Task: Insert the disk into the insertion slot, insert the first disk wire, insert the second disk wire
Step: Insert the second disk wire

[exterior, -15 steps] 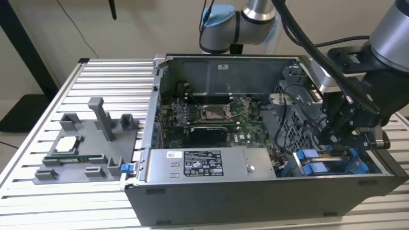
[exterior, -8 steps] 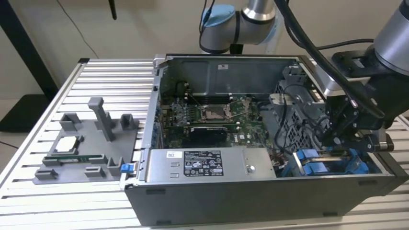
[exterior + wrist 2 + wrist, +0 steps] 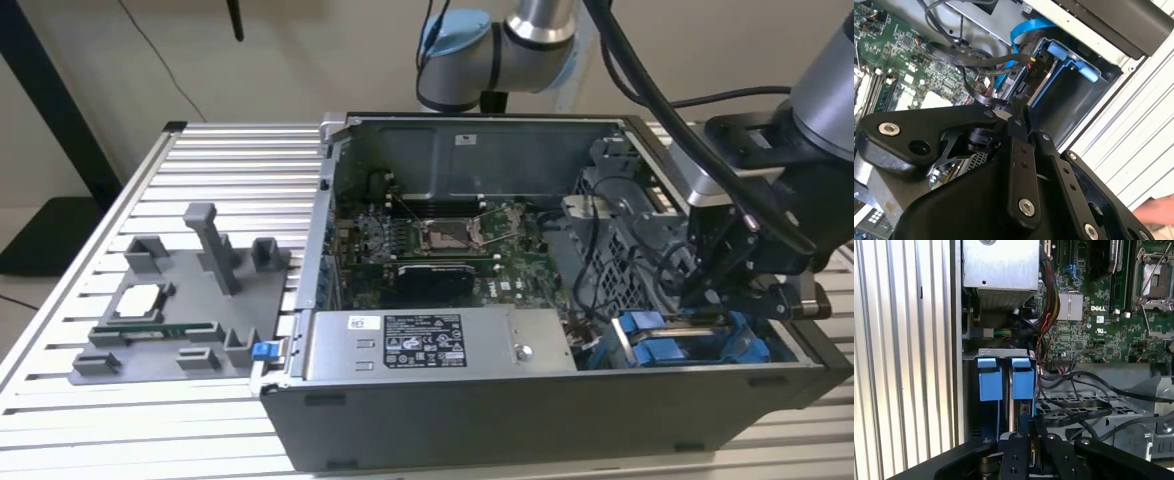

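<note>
The disk sits edge-on inside the insertion slot [image 3: 1004,353], with the two blue tabs of its carrier [image 3: 1023,378] at the mouth. In the exterior view the blue carrier [image 3: 681,345] lies in the case's near corner on that view's right. My gripper [image 3: 723,305] hangs just above it. In both wrist views the black fingers [image 3: 1016,150] stand almost together, and the gripper [image 3: 1018,111] [image 3: 1030,434] is shut on the end of a black disk wire [image 3: 985,98] right at the disk's edge [image 3: 1015,410]. A blue flat cable [image 3: 1023,31] curves beside the bay.
The open computer case [image 3: 534,410] stands on a slatted aluminium table [image 3: 200,150]. Inside are the grey power-supply box [image 3: 441,345], the motherboard [image 3: 441,240] and loose black cables [image 3: 1089,382]. A grey fixture with parts [image 3: 187,300] stands at the exterior view's left. A hand [image 3: 1160,214] shows at the table.
</note>
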